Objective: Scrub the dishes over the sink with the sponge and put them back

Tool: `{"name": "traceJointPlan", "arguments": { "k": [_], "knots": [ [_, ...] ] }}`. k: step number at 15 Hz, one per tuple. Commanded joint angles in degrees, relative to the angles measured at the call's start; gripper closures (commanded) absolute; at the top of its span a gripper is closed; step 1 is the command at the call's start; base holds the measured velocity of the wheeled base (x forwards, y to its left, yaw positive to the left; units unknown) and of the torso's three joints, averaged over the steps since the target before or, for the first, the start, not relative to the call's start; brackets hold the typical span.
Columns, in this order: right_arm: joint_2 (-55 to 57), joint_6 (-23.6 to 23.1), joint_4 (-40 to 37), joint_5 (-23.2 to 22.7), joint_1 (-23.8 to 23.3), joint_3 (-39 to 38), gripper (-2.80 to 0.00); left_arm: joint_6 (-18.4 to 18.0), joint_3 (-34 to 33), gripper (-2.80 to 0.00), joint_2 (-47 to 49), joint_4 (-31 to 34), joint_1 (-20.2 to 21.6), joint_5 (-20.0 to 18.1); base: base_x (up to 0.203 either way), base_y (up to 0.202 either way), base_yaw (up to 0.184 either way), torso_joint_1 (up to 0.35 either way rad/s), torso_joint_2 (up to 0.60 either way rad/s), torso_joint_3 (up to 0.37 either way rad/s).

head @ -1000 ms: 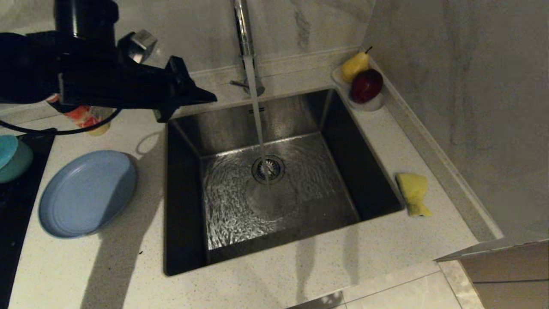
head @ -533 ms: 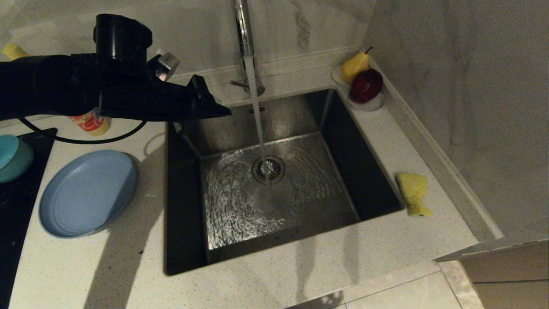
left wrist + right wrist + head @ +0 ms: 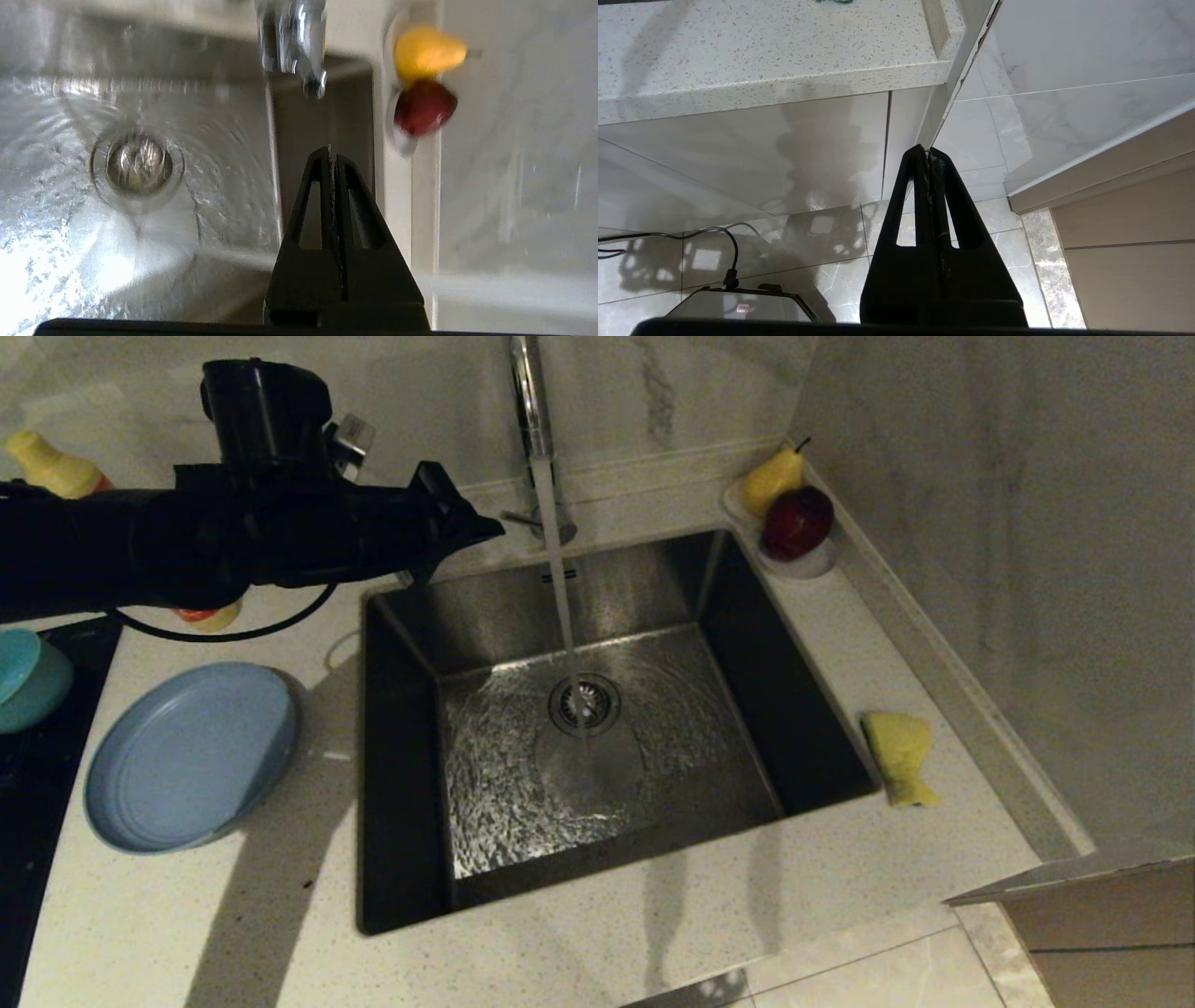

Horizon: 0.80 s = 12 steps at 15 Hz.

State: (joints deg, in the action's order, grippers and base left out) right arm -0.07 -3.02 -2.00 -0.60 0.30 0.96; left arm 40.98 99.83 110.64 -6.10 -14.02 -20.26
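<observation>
Sponge [image 3: 900,756] lies on the worktop [image 3: 597,952] by the sink's [image 3: 401,784] right rim, untouched. Slate-blue plate [image 3: 187,756] rests left of the sink; teal bowl [image 3: 28,677] at the far left edge. Water runs from tap [image 3: 527,392] onto the drain. Left hand [image 3: 490,529] hovers above the sink's back-left corner, fingers pressed together, empty. Right hand [image 3: 928,151] hovers above worktop height, just past the front edge, closed, empty.
</observation>
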Motion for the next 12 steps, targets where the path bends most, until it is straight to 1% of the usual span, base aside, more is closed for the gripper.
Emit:
{"name": "traceJointPlan", "arguments": {
  "k": [1, 5, 8, 11, 12],
  "knots": [
    [-0.10, -0.05, -0.02, -0.02, 0.05, 0.00, 0.00, 0.41, -0.07, 0.00, 1.42, -2.25, -0.13, 1.27, 0.000, 0.000, 0.000, 0.000, 0.00, 0.000],
    [-0.10, -0.05, -0.02, -0.02, 0.05, 0.00, 0.00, 1.29, 0.02, 0.00, 2.39, -2.69, -0.22, 1.10, 0.000, 0.000, 0.000, 0.000, 0.00, 0.000],
    [-0.10, -0.05, -0.02, -0.02, 0.05, 0.00, 0.00, 0.77, 0.28, 0.00, 3.11, -3.40, -0.22, 1.37, 0.000, 0.000, 0.000, 0.000, 0.00, 0.000],
    [-0.10, -0.05, -0.02, -0.02, 0.05, 0.00, 0.00, 1.02, -0.07, 0.00, 4.40, -9.20, -0.22, 1.71, 0.000, 0.000, 0.000, 0.000, 0.00, 0.000],
    [-0.10, -0.05, -0.02, -0.02, 0.05, 0.00, 0.00, 1.03, 0.28, 0.00, 4.70, -9.39, -0.22, 1.63, 0.000, 0.000, 0.000, 0.000, 0.00, 0.000]
  ]
}}
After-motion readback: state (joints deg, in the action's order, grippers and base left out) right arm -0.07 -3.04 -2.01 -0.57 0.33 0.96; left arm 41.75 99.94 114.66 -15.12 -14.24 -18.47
